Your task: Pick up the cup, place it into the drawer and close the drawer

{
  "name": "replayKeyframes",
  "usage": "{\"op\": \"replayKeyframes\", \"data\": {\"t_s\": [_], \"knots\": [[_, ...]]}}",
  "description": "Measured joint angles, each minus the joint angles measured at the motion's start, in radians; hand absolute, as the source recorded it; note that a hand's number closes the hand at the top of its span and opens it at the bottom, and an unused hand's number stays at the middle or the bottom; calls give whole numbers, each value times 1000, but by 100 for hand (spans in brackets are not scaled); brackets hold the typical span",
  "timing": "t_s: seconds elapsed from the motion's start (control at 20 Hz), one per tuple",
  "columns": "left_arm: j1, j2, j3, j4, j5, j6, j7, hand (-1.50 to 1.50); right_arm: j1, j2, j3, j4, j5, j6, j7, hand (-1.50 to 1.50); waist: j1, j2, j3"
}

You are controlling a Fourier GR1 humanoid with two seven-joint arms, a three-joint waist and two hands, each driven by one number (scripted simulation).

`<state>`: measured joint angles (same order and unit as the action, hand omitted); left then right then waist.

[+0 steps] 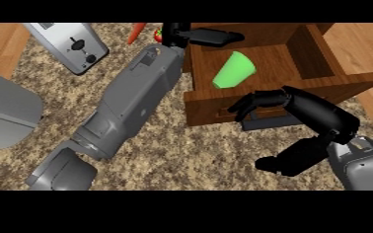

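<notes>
The green cup lies on its side inside the open wooden drawer, its mouth toward the back right. My left forearm runs diagonally up to the drawer's back left corner. There my left hand rests with fingers stretched straight over the back rim, holding nothing. My right hand is at the drawer's front panel. Its bent fingers touch the top of the front by the dark handle. The thumb is spread far below, clear of the drawer.
A silver toaster stands at the back left on the speckled counter. An orange-red vegetable and a small red item lie behind the left hand. A grey rounded object sits at the left edge.
</notes>
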<state>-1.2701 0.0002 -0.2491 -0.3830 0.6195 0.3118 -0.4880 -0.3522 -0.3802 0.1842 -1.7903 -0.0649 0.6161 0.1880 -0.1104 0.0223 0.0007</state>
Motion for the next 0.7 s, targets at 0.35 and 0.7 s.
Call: {"op": "replayKeyframes", "data": {"t_s": [0.35, 0.7], "knots": [[63, 0, 11, -25, 33, -35, -58, -150, 65, 11, 97, 143, 320, -128, -114, -150, 79, -10, 0], [144, 23, 17, -105, 45, -77, -62, -150, -28, 61, 175, 529, 520, -230, -262, 150, 149, -14, 1]]}}
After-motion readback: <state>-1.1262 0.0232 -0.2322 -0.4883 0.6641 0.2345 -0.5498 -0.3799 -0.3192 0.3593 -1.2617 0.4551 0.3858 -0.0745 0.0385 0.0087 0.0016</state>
